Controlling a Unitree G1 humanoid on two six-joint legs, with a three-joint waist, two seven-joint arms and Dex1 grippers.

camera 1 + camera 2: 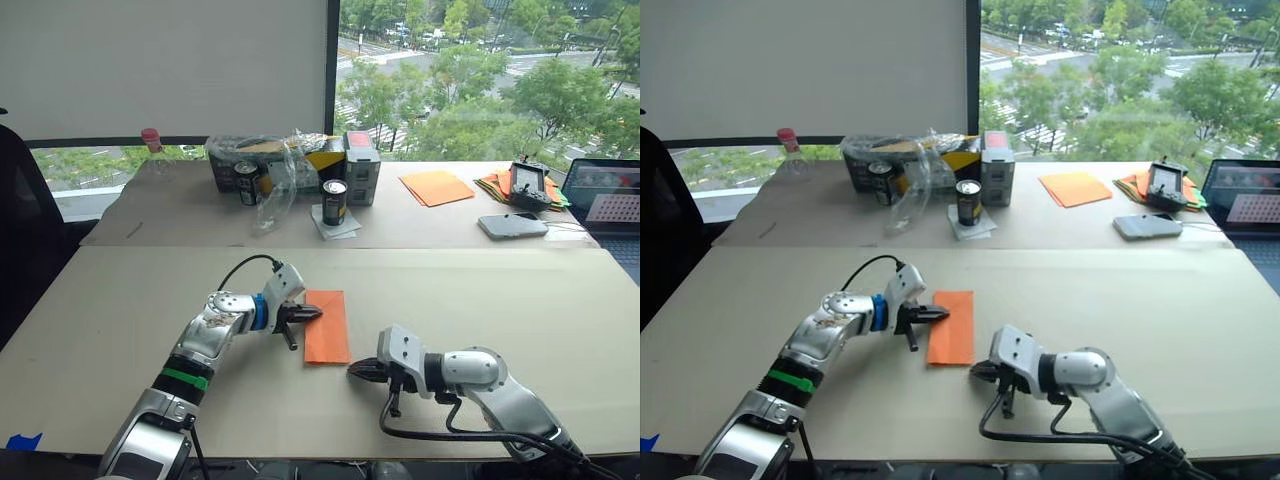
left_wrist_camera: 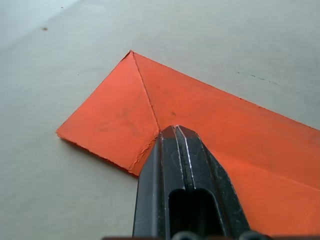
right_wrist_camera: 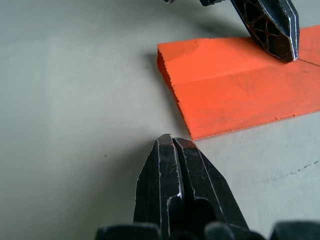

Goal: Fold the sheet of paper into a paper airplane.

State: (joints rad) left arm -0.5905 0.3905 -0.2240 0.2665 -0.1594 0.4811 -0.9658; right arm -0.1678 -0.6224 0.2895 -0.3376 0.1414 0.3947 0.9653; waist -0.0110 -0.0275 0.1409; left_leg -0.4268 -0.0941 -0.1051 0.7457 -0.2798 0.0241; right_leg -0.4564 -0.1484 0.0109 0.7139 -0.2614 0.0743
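Note:
The sheet of paper point(image 1: 327, 325), bright orange, lies flat on the near table, folded into a narrow strip. The left wrist view shows one corner point(image 2: 115, 115) turned in as a triangular flap. My left gripper point(image 1: 315, 313) is shut, and its closed tip point(image 2: 175, 131) rests on top of the paper beside that flap's edge. My right gripper point(image 1: 354, 371) is shut too. It sits low over the bare table, just short of the strip's near end point(image 3: 235, 85) and apart from it. The paper airplane is this part-folded strip, still unfinished.
On the far table are a stack of orange sheets point(image 1: 437, 187), a multicoloured paper bundle point(image 1: 497, 184), two cans point(image 1: 334, 201), a box under clear plastic point(image 1: 262, 160), a phone point(image 1: 512, 225) and a laptop point(image 1: 610, 205). Bare tabletop point(image 1: 520, 300) surrounds the strip.

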